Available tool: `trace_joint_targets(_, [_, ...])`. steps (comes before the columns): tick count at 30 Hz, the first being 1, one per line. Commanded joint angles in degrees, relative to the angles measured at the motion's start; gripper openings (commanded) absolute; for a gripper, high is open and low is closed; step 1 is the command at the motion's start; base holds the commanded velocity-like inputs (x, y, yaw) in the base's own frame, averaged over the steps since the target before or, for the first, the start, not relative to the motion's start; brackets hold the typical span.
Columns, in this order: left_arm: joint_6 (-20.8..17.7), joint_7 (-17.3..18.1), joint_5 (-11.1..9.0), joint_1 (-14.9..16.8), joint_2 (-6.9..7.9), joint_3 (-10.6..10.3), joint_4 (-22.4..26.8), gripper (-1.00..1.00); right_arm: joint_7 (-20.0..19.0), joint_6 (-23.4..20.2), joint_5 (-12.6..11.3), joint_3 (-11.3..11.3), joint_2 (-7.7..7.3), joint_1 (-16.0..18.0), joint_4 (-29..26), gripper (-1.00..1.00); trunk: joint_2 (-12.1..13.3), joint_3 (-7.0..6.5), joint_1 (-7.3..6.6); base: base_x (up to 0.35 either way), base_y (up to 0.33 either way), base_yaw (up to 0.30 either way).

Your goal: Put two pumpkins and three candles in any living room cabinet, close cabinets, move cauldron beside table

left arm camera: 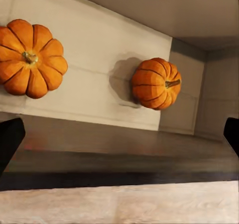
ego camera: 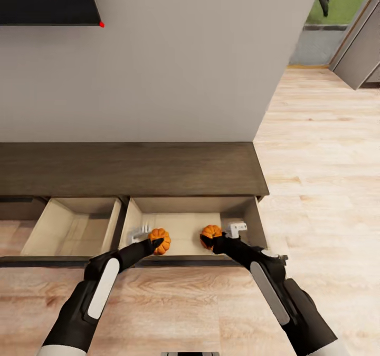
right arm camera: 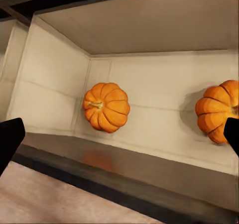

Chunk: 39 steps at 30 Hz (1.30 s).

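Observation:
The long dark-brown cabinet [ego camera: 132, 169] stands against the wall with two drawers pulled out. Both orange pumpkins [ego camera: 160, 240] [ego camera: 211, 233] rest on the pale floor of the right-hand drawer [ego camera: 184, 224]. My left gripper [ego camera: 154, 246] hangs over the drawer's front edge beside the left pumpkin, and my right gripper [ego camera: 207, 243] is beside the right one. The left wrist view has both pumpkins [left arm camera: 32, 57] stem-up, with the left gripper [left arm camera: 120, 137] open and empty. In the right wrist view the two pumpkins [right arm camera: 106, 107] [right arm camera: 219, 112] lie beyond the open right gripper [right arm camera: 119, 137].
The left-hand drawer [ego camera: 74, 227] is also open, showing a bare pale interior. A dark TV screen [ego camera: 47, 0] hangs on the grey wall above. Light wood floor [ego camera: 316, 150] stretches to the right toward a doorway [ego camera: 338, 8].

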<state>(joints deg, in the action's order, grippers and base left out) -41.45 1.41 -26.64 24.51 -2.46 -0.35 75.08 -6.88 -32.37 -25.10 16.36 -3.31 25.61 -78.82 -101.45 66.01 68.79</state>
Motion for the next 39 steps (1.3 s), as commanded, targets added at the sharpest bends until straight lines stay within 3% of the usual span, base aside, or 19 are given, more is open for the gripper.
trace_joint_targets(1, [0.01,0.0,0.0,-0.29,0.0,0.0,0.27,1.0,0.85,0.09,0.01,0.01,-0.51,-1.11,-2.1,1.0,0.0,0.0,0.0,-0.328,0.0,0.0])
trace_joint_targets(2, [0.08,0.0,0.01,-0.83,0.03,-0.04,0.67,1.0,2.46,0.36,0.02,0.02,-1.46,-3.21,-6.04,1.0,0.0,0.0,0.0,-0.333,0.0,0.0])
trace_joint_targets(5, [0.34,0.01,-0.02,-1.87,0.02,-0.11,1.39,1.0,4.39,1.91,0.05,-0.14,-2.61,-6.89,-10.67,1.0,0.0,0.0,0.0,-0.335,0.0,0.0])
trace_joint_targets(13, [0.76,-0.04,0.13,-4.37,-0.13,-0.52,3.74,1.0,5.7,9.94,0.67,-0.06,-3.33,-11.21,-13.35,1.0,0.0,0.0,0.0,-0.163,0.0,0.0])
trace_joint_targets(18, [0.8,-0.08,0.24,-6.49,-0.21,-0.58,6.33,1.0,6.65,15.62,5.86,-0.03,-3.28,-16.36,-13.55,1.0,0.0,0.0,0.0,-0.025,0.0,0.0])
trace_joint_targets(19, [0.81,-0.07,0.23,-7.1,-0.22,-0.59,6.8,1.0,7.77,16.99,8.0,-0.01,-3.15,-18.01,-13.45,1.0,0.0,0.0,0.0,-0.01,0.0,0.0])
trace_joint_targets(21, [0.83,-0.01,0.2,-7.66,-0.2,-0.6,7.11,1.0,9.47,17.72,9.5,-0.04,-2.99,-19.4,-13.18,1.0,0.0,0.0,0.0,-0.007,0.0,0.0])
trace_joint_targets(22, [0.84,0.09,0.15,-8.68,-0.23,-0.61,7.47,1.0,12.27,18.32,10.76,-0.03,-2.97,-20.87,-12.36,1.0,0.0,0.0,0.0,-0.003,0.0,0.0])
trace_joint_targets(27, [0.78,0.15,0.16,-12.12,-0.23,-0.62,8.85,1.0,15.43,18.38,11.76,0.04,-2.5,-22.66,-7.98,1.0,0.0,0.0,0.0,-0.001,0.0,0.0])
trace_joint_targets(28, [0.77,0.07,0.28,-14.87,-0.1,-0.51,10.13,1.0,15.92,16.65,11.82,0.06,-2.27,-22.47,-4.56,1.0,0.0,0.0,0.0,0.0,0.0,0.0])
trace_joint_targets(32, [0.81,-0.02,0.48,-19.15,0.12,0.08,12.09,1.0,16.23,12.26,11.77,0.01,-0.78,-19.77,1.72,1.0,0.0,0.0,0.0,0.0,0.0,0.0])
trace_joint_targets(34, [0.65,-0.05,0.56,-23.48,0.33,2.2,13.73,1.0,16.27,10.14,11.58,-1.44,2.14,-12.73,12.93,1.0,0.0,0.0,0.0,0.0,0.0,0.0])
trace_joint_targets(37, [0.55,-0.02,0.47,-27.24,0.53,5.66,14.38,1.0,16.02,11.77,10.4,-5.55,4.73,-3.46,27.28,1.0,0.0,0.0,0.0,0.0,0.0,0.0])
trace_joint_targets(39, [0.87,0.21,0.23,-30.88,0.38,11.35,14.26,1.0,15.58,18.0,8.06,-9.48,5.99,4.76,40.17,1.0,0.0,0.0,0.0,0.0,0.0,0.0])
